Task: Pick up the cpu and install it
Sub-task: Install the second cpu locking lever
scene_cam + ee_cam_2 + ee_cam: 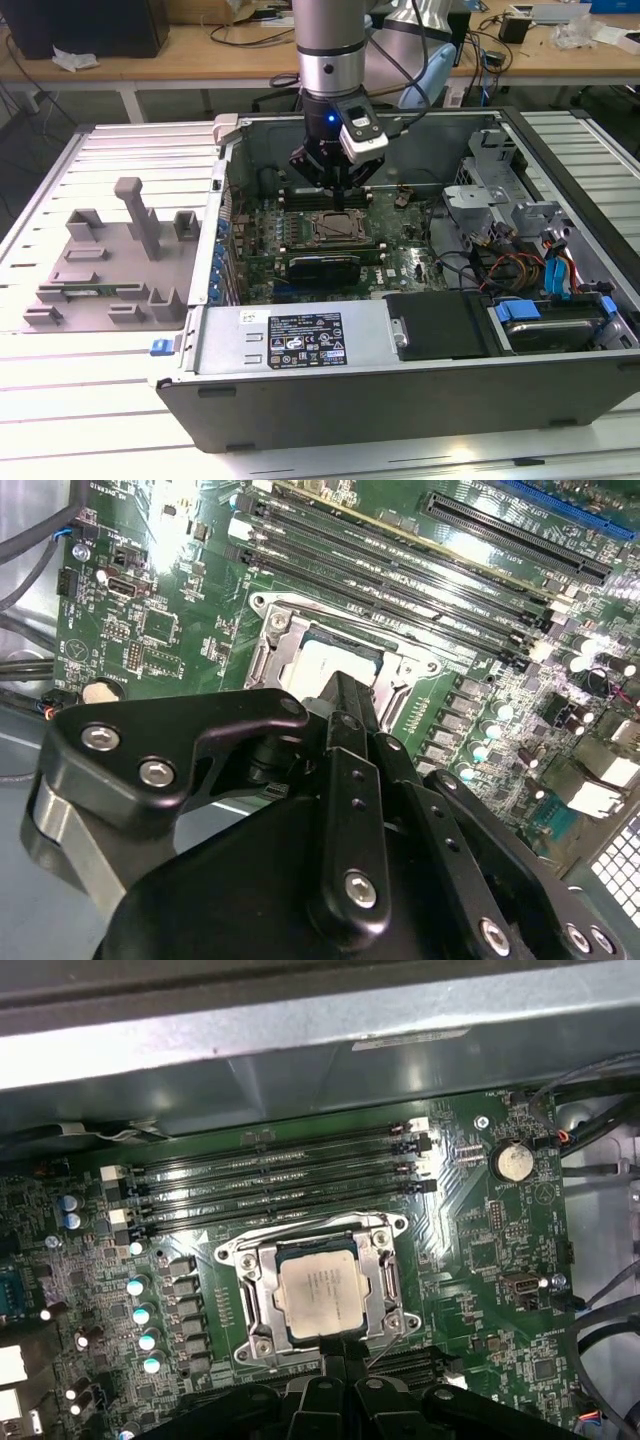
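**CPU sitting in its socket, gripper hovering over it**

In the exterior view, one matte grey plastic fixture tray (pixel 110 260) is lying at 9 o'clock from the open grey metal computer case (pixel 330 400). At the middle of the case, the one black gripper (pixel 338 185) is hanging with its fingers drawn together, apparently grasping nothing. The one small square silver-topped cpu (pixel 322 1295) is already resting inside the single metal-framed socket (pixel 250 1280), just beneath the fingertips, so placement looks done; whether the frame is being latched I cannot tell. Four long black memory slots (pixel 280 1175) are running beside the socket.
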Controlling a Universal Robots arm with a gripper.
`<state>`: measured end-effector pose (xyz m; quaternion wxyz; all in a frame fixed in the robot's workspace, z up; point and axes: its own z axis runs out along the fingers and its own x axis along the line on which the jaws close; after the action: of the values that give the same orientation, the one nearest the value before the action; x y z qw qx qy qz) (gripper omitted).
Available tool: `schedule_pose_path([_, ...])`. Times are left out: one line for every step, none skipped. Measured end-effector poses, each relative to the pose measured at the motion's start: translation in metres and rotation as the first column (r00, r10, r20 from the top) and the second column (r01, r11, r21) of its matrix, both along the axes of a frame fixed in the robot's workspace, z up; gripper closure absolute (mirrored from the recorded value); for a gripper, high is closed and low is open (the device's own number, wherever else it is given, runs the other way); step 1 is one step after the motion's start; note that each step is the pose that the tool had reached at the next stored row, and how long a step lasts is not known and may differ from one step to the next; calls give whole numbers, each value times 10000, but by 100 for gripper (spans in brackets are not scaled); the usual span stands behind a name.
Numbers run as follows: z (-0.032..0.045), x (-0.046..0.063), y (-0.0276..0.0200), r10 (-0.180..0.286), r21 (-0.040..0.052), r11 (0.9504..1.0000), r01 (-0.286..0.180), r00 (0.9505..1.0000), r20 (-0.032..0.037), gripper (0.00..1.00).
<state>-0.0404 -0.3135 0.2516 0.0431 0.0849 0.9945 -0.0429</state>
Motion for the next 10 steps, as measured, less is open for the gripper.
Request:
schedule_pose_path([0, 0, -10, 1, -1, 10000, -1, 10000, -1, 89])
schedule_pose_path([1, 0, -27, 1, -1, 10000, -1, 10000, -1, 89])
schedule_pose_path([0, -1, -38, 0, 1, 10000, 0, 10000, -1, 89])
schedule_pose_path([0, -2, -55, 0, 7, 10000, 0, 10000, -1, 89])
schedule_pose_path([0, -3, -68, 1, 18, 10000, -1, 10000, -1, 89])
schedule_pose_path([-1, -5, -83, 6, 41, 10000, -6, 10000, -1, 89])
schedule_pose_path([-2, -7, -89, 13, 77, 10000, -13, 10000, -1, 89])
schedule_pose_path([-6, -12, -94, 39, 233, 9997, -39, 10000, 0, 89])
schedule_pose_path([-9, -16, -94, 57, 319, 9995, -57, 10000, 0, 89])
schedule_pose_path([-12, -20, -96, 81, 425, 9991, -81, 10000, 1, 89])
